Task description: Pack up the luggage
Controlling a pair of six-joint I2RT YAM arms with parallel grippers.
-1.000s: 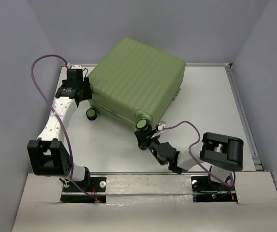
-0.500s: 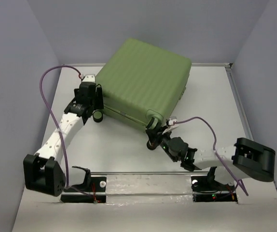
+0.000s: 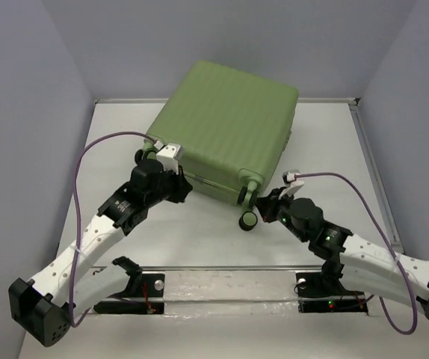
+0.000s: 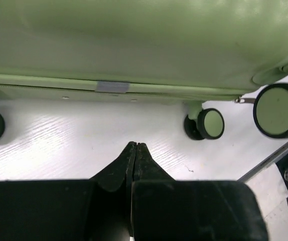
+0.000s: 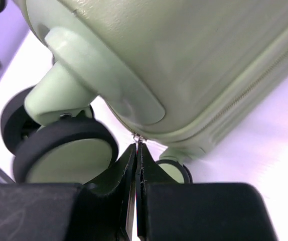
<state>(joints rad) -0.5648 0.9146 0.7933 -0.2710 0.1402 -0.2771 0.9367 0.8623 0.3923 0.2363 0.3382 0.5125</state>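
Luggage (image 3: pixel 226 123): closed, ribbed light-green hard shell with rounded corners, lying flat just ahead of both pincers. Left gripper (image 4: pixel 135 146): jaws pressed together, empty, apart from the shell. Right gripper (image 5: pixel 136 148): jaws together, tips at the zip pull (image 5: pixel 137 136), beside a wheel (image 5: pixel 66 153).

Left gripper (image 4: pixel 135 146) with fingertips pressed together, luggage (image 4: pixel 134 45) side just ahead, wheels (image 4: pixel 210 123) ahead-right, white table (image 4: pixel 74 135) beneath
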